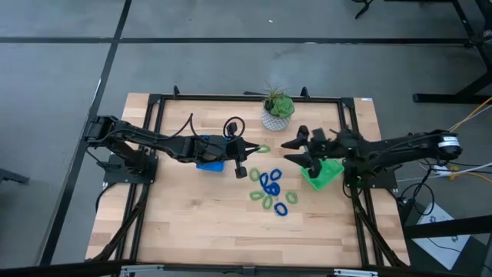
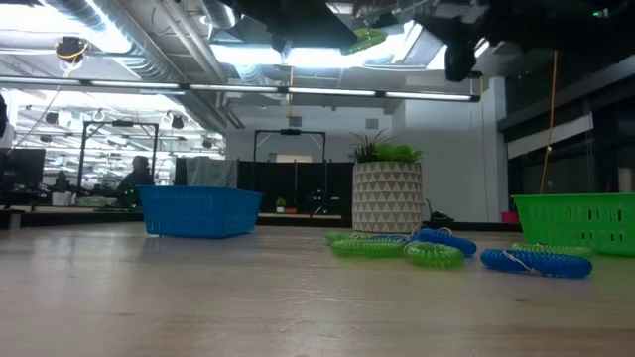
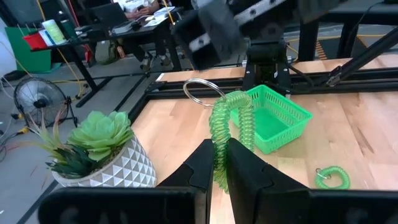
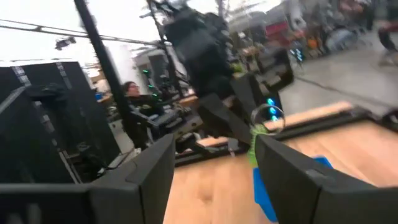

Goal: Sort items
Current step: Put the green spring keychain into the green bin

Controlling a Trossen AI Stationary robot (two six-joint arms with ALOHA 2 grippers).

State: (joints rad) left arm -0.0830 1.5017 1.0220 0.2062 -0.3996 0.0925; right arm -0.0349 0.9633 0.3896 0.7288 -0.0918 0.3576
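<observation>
My left gripper (image 1: 252,151) is above the table's middle, shut on a light-green coiled ring (image 3: 229,121) that carries a metal key ring (image 3: 198,91). My right gripper (image 1: 290,151) faces it from the right, open, a short way off and touching nothing. In the right wrist view its fingers frame the held ring (image 4: 254,149). Several blue and light-green rings (image 1: 270,189) lie loose on the wood near the centre. The blue tray (image 1: 209,163) sits under my left arm. The green tray (image 1: 324,174) sits under my right arm. My left gripper pinches the green coil's lower part (image 3: 219,157) between its two shut fingers. The fingers come nearly level from the table's left. The coil stands up past the fingertips with the metal ring at its far end. It is lifted clear of the table, high in the low view (image 2: 365,40).
A potted succulent in a white patterned pot (image 1: 277,113) stands at the table's far middle. A black frame (image 1: 157,104) rims the tabletop. One green ring (image 3: 331,177) lies alone near the green tray. Bare wood lies toward the near edge. People sit at desks beyond the table.
</observation>
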